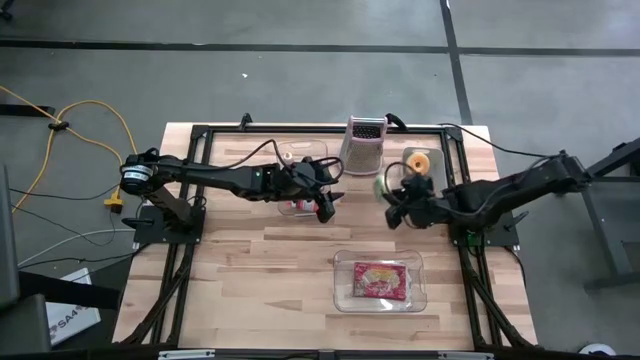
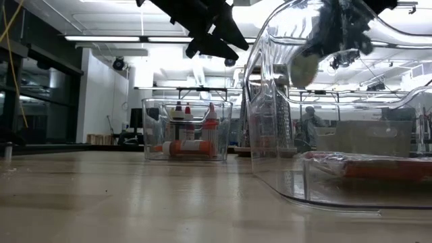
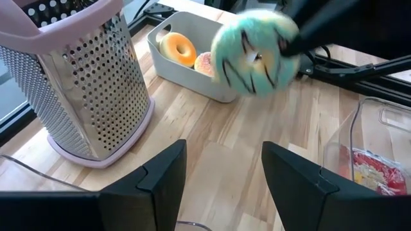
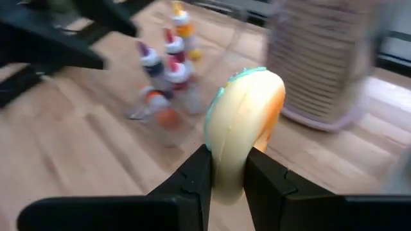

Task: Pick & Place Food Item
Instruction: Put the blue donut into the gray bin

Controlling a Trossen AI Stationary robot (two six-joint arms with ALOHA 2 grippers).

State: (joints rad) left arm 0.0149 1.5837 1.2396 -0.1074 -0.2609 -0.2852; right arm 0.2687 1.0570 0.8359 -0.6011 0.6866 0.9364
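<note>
Donut (image 4: pixel 247 122), frosted mint green with dark stripes and pale yellow underneath, is clamped edge-on between the two fingers of the right gripper (image 4: pixel 226 168) and carried clear of the worktop (image 1: pixel 250 270). Seen from above, that gripper (image 1: pixel 392 205) sits right of the worktop's centre, toward the far edge, with the donut (image 1: pixel 383 186) at its tip.

Left gripper (image 1: pixel 326 205) hangs left of centre, over the near side of a clear bin of small bottles (image 1: pixel 300 170); its fingers (image 3: pixel 160 176) stand spread with nothing between them. The two grippers face each other, apart.

Box grater (image 1: pixel 366 143), metal with a pink rim and base, stands upright at the middle of the far edge. Just right of it lies a pale tray (image 3: pixel 192 38) holding an orange-glazed donut (image 3: pixel 178 48) and a pink one (image 3: pixel 205 62).

Clear plastic container (image 1: pixel 380 282) sits near the front edge, right of centre, with a red packaged item (image 1: pixel 380 280) inside. At table height the bottle bin (image 2: pixel 187 129) shows red caps and one bottle lying on its side.
</note>
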